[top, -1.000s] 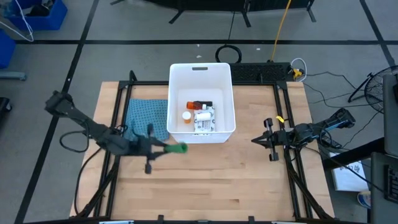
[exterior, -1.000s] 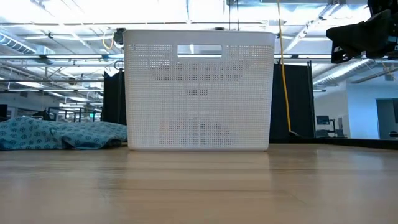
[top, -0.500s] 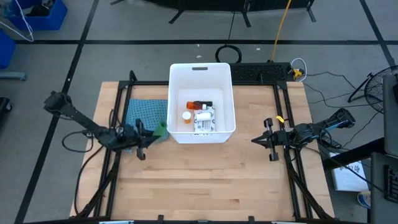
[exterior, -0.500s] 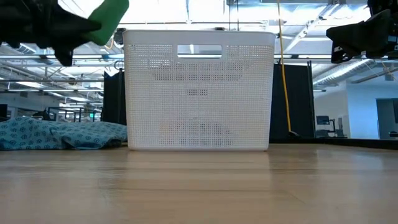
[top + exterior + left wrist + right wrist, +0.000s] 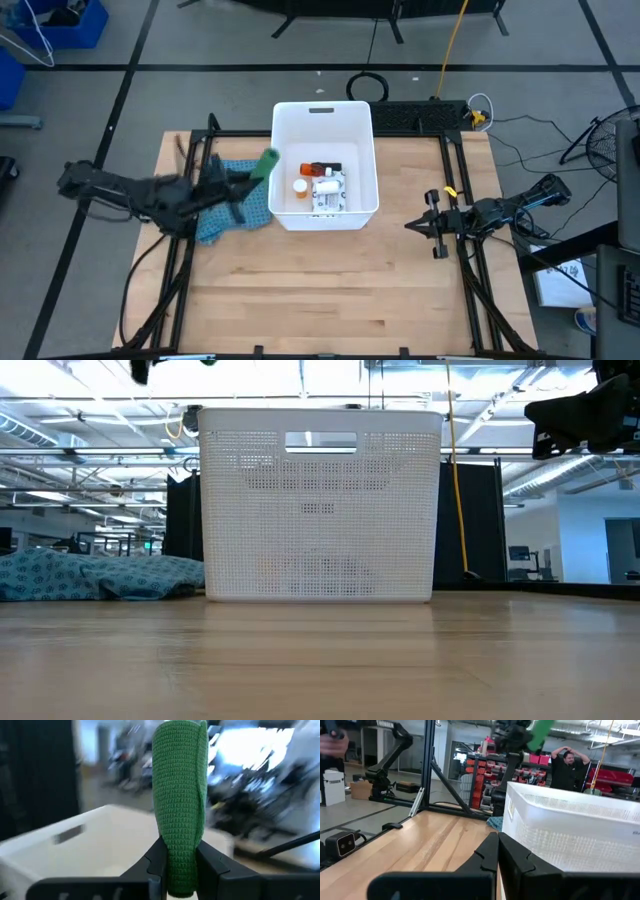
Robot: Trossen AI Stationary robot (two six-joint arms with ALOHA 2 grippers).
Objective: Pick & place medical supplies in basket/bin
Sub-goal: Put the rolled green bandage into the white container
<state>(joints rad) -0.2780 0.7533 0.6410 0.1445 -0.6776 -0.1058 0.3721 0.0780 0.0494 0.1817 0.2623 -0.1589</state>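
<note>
My left gripper point(image 5: 252, 176) is shut on the small green knitted roll point(image 5: 266, 164) and hangs in the air over the left rim of the white tub point(image 5: 325, 112). The wrist view shows the green roll point(image 5: 180, 795) standing up out of the gripper point(image 5: 181, 856). Inside the tub lie two orange white-capped bottles point(image 5: 300, 185), a white printed packet point(image 5: 329, 192) and a small black block point(image 5: 333, 167). My right gripper point(image 5: 411, 226) waits shut above the table's right side, touching nothing. In the low view the tub point(image 5: 320, 505) stands on the table. My left gripper pinches the green roll between its two fingers at one end point(image 5: 180, 870). The rest of the roll sticks out past the fingertips point(image 5: 159, 854) toward the tub. The roll is lifted clear of the table, high over the cloth and the tub's left rim.
A blue-green patterned cloth point(image 5: 236, 196) lies crumpled on the table left of the tub, under my left arm. Bare wood point(image 5: 330, 285) spreads along the near half of the table. Black frame rails point(image 5: 182, 230) run along both sides. A person point(image 5: 566, 767) stands in the room beyond.
My left gripper, shut on the green roll, has swung from the table in front of the tub toward the far edge and upward. It now hangs beside the tub's left rim, over the cloth. In the low view it has risen nearly out of the picture's top.
</note>
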